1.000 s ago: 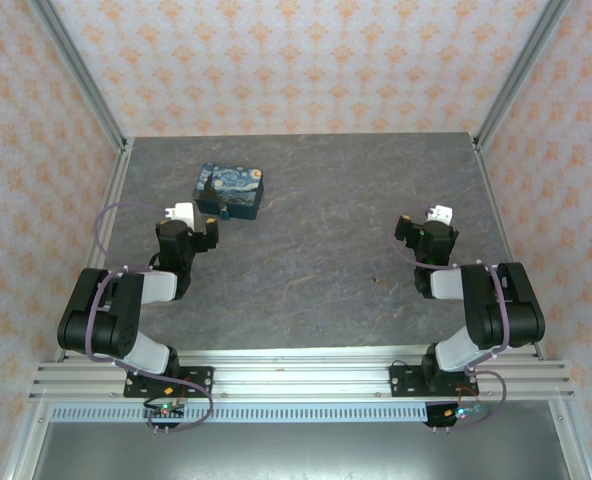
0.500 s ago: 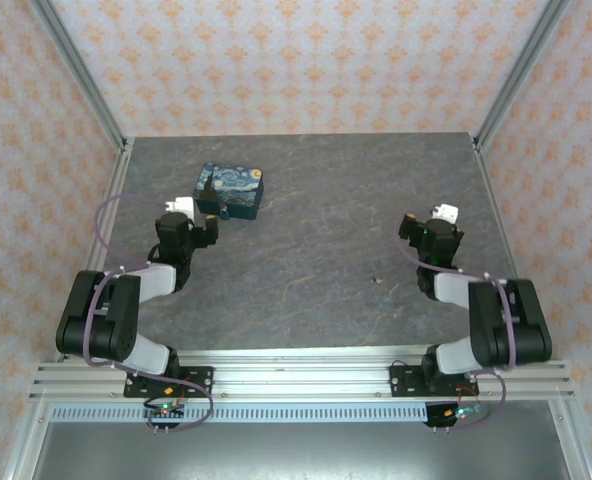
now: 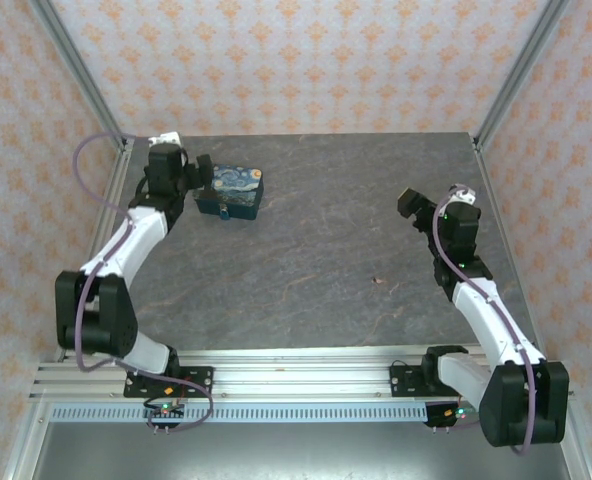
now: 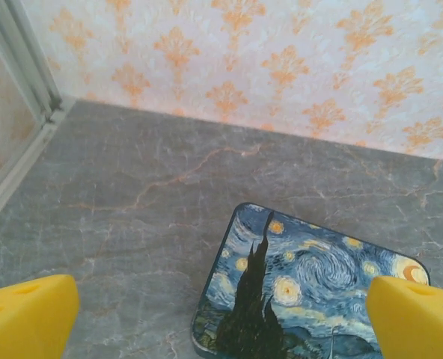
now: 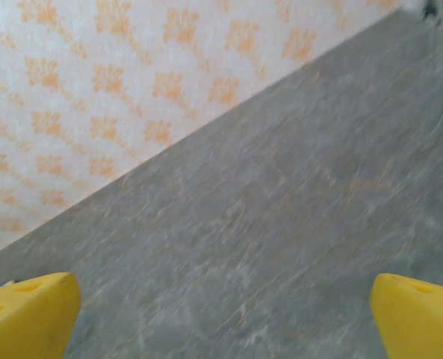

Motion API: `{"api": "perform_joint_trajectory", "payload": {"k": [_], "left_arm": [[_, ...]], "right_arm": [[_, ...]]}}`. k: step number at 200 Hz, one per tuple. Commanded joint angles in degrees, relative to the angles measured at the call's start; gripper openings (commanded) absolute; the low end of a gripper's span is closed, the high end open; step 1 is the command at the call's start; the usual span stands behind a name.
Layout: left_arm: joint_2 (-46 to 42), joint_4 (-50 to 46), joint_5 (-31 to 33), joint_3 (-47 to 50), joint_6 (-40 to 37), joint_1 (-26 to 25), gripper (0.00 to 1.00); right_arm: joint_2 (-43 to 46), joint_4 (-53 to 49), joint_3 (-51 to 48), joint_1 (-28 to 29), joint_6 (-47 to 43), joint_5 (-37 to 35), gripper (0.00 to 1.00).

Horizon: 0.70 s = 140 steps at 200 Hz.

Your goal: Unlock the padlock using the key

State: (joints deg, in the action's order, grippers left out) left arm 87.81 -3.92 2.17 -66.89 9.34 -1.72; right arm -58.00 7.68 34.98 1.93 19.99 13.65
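Note:
The padlock (image 3: 232,190), on the front of a box with a starry-night print, lies at the far left of the table. In the left wrist view the box (image 4: 311,295) sits low, between the yellow fingertips (image 4: 27,314). My left gripper (image 3: 198,182) hovers open just left of it, jaws wide and empty (image 4: 221,321). A tiny dark piece, likely the key (image 3: 378,280), lies alone on the table right of centre. My right gripper (image 3: 413,205) is raised above and to the right of it, open (image 5: 223,314) over blurred bare table.
The grey stone-patterned table (image 3: 326,240) is ringed by orange-patterned walls and aluminium posts (image 3: 81,75). A metal rail (image 3: 116,215) runs close along the left edge beside my left arm. The back wall (image 4: 244,52) stands just beyond the padlock.
Both arms have unfolded from a tucked pose. The left gripper has reached up and forward beside the padlock. The right gripper has risen. Padlock and key stayed put.

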Motion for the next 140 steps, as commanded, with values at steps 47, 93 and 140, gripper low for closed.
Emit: {"api": "perform_joint_trajectory", "payload": {"k": [47, 93, 140], "left_arm": [[21.2, -25.2, -5.0, -24.2, 4.9, 3.2, 0.99], [33.7, -28.8, -13.8, -35.7, 3.7, 3.7, 0.98], [36.1, -26.4, -27.1, -37.2, 3.6, 2.4, 0.96]], "right_arm": [[-0.3, -14.7, -0.1, -0.1, 5.5, 9.1, 0.94], [0.3, -17.3, -1.9, -0.1, 7.5, 10.8, 0.90], [-0.4, -17.2, -2.1, -0.1, 8.5, 11.3, 0.90]]}}
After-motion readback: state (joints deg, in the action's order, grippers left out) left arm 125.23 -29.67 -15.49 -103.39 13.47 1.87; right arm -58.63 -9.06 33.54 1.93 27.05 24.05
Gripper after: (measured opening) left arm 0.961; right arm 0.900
